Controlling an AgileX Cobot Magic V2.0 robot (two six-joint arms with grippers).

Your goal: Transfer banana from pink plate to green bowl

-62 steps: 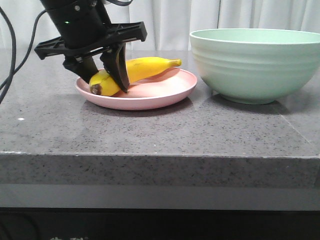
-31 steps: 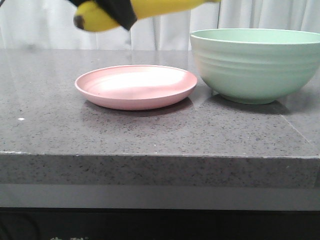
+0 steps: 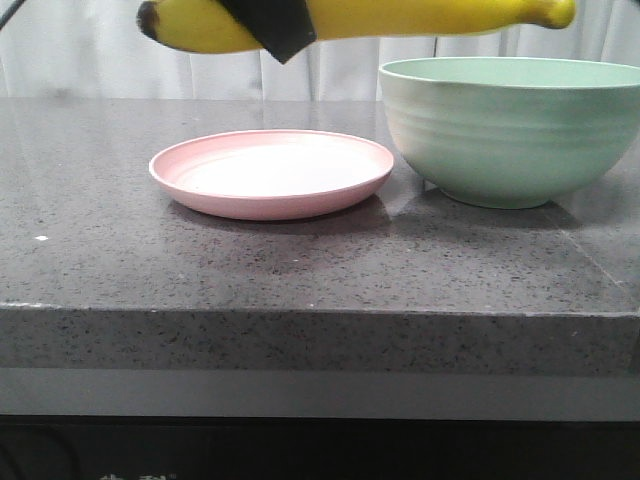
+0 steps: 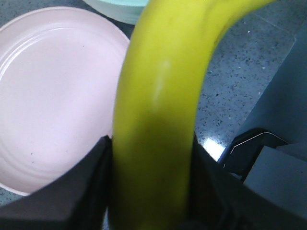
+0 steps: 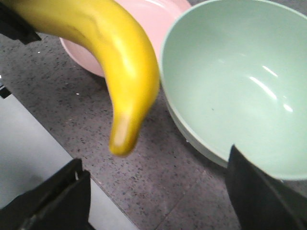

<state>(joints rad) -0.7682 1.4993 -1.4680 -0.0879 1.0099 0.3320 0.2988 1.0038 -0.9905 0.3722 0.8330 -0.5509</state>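
- A grey speckled stone counter (image 3: 300, 270) is seen, backed by a pale curtain (image 3: 90, 60); on it a plate (image 3: 272, 172) is set, with a bowl (image 3: 510, 130) at its 3 o'clock, just beside it
- The left arm is cut off by the front view's upper edge; only one dark finger (image 3: 272, 22) is shown across the banana (image 3: 380, 18)
- The banana is held in the air above plate and bowl, roughly level, dark tip toward 9 o'clock, stem toward 3 o'clock over the bowl's rim
- The left gripper (image 4: 151, 191) is pinched on the banana, a finger pressed on either side
- The right gripper (image 5: 158, 201) is spread wide, holding nothing, above the counter by the bowl
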